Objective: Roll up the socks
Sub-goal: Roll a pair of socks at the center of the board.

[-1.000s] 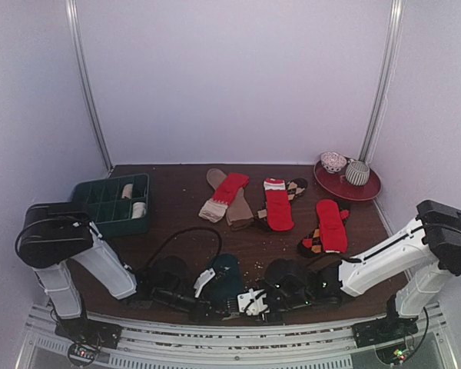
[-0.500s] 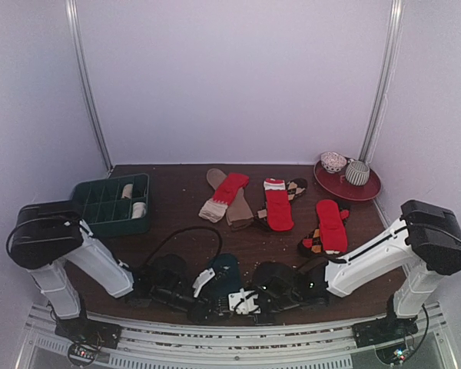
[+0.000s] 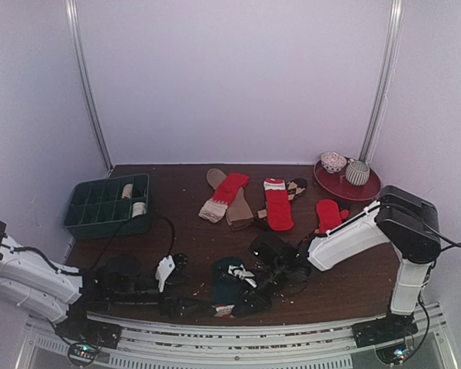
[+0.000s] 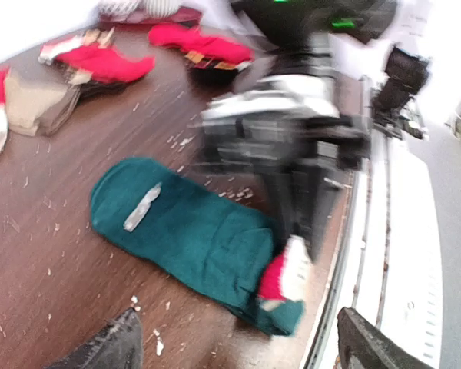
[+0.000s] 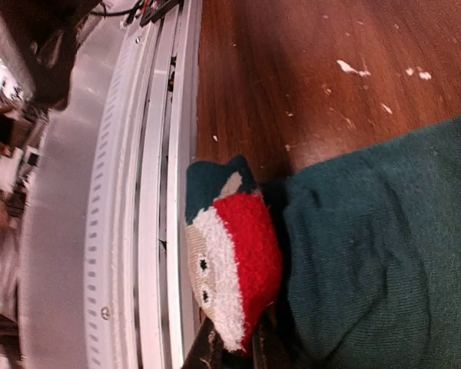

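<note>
Nearest you, your right tool [image 5: 234, 350] is clamped on the red-and-white end [image 5: 230, 261] of the teal sock [image 5: 369, 254], just beside the white rail [image 5: 138, 192] at the bench [image 3: 192, 231] edge. The teal sock lies flat near the middle of that near edge. Its length runs away from the rail, and its small white marking [image 4: 142, 207] faces up.

Your left tool [image 4: 238, 338] sits low to the left of the teal sock. Its fingers [image 4: 119, 346] are wide apart with nothing between them, and they point toward the sock without touching it. Pale crumbs [image 4: 180, 141] dot the wood around it.

Farther back, mid-bench, a red sock [image 3: 224, 196] with a pale cuff lies across a brown sock [image 3: 238, 209]. To its right, a second red sock [image 3: 278, 206] rests partly on a patterned sock [image 3: 296, 187]. A third red sock [image 3: 328, 215] shows just beyond your right arm.

On the left, the green tray [image 3: 84, 219] holds two rolled socks [image 3: 128, 191] in compartments on its right side. Far right, a red plate [image 3: 369, 191] carries a patterned bowl and a striped cup.
</note>
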Tool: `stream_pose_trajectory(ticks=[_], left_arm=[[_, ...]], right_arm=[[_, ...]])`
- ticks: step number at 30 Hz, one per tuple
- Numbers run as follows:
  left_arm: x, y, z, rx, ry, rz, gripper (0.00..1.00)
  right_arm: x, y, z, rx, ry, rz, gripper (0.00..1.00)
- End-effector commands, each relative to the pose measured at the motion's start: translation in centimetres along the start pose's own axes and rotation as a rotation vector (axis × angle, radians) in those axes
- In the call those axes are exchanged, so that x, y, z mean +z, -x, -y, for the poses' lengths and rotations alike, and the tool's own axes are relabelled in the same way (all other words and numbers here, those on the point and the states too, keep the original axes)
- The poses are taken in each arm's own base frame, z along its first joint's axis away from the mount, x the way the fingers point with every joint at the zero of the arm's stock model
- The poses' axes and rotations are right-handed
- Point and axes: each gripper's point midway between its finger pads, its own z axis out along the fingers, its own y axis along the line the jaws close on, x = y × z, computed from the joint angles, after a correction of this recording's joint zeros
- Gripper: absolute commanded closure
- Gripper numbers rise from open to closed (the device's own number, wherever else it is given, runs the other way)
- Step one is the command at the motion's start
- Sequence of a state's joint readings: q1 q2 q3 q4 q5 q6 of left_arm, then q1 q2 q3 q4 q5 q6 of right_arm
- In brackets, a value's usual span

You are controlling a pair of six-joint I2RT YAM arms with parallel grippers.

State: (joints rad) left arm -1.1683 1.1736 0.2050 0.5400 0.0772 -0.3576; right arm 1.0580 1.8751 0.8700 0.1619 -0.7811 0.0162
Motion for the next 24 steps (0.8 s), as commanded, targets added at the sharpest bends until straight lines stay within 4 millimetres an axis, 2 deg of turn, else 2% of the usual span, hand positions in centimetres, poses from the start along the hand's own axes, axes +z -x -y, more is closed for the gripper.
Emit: stream_pose_trajectory(ticks=[1, 6, 7, 8, 11, 14, 20, 24], left_arm=[[-1.1, 2.8, 1.7, 0.197, -0.041, 0.191, 0.13], [1.0, 3.0, 3.1, 0.271, -0.115, 0.198, 0.14], [1.7, 1.9, 3.2, 0.275, -0.138, 0.168, 0.14], [2.4, 2.6, 3.7, 0.278, -0.159, 0.180, 0.14], [4.1, 1.9, 4.6, 0.276, -0.216, 0.154, 0.17], [4.9, 1.4, 5.1, 0.264, -0.257, 0.144, 0.19], [6.3, -0.6, 5.3, 0.244, -0.294, 0.074, 0.36], [6.4, -1.9, 5.1, 0.216, -0.295, 0.042, 0.46]], right_arm=[[0.1, -5.5, 0.4, 0.471, 0.154, -0.161, 0.99], [0.6, -6.4, 2.0, 0.565, 0.139, -0.215, 0.99], [0.7, -6.7, 2.3, 0.578, 0.134, -0.225, 0.99], [0.8, -6.8, 2.5, 0.588, 0.130, -0.229, 0.99], [0.7, -7.2, 2.9, 0.604, 0.117, -0.233, 0.99], [0.4, -7.4, 3.1, 0.618, 0.107, -0.227, 0.99], [0.3, -7.4, 3.2, 0.622, 0.106, -0.207, 0.99], [0.3, -7.0, 3.3, 0.620, 0.110, -0.197, 0.99]])
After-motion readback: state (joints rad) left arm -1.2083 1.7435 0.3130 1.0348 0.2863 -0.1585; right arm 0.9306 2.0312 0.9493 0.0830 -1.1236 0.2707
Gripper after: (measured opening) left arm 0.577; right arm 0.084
